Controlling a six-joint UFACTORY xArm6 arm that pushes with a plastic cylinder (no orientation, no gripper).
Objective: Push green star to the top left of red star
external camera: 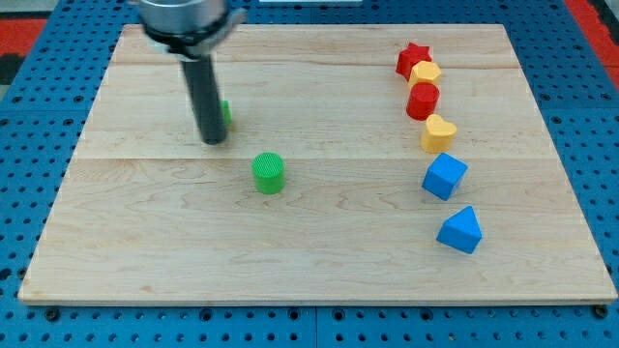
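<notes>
The green star (224,113) lies in the upper left part of the board, mostly hidden behind my rod; only its right edge shows. My tip (213,141) rests on the board at the star's left and lower side, touching or nearly touching it. The red star (412,58) sits at the upper right, at the top of a curved row of blocks, far to the right of the green star.
A green cylinder (268,173) stands below and right of my tip. Below the red star run a yellow block (426,72), a red cylinder (423,101), a yellow heart (438,133), a blue block (444,176) and a blue triangular block (460,230). The wooden board (145,242) lies on blue pegboard.
</notes>
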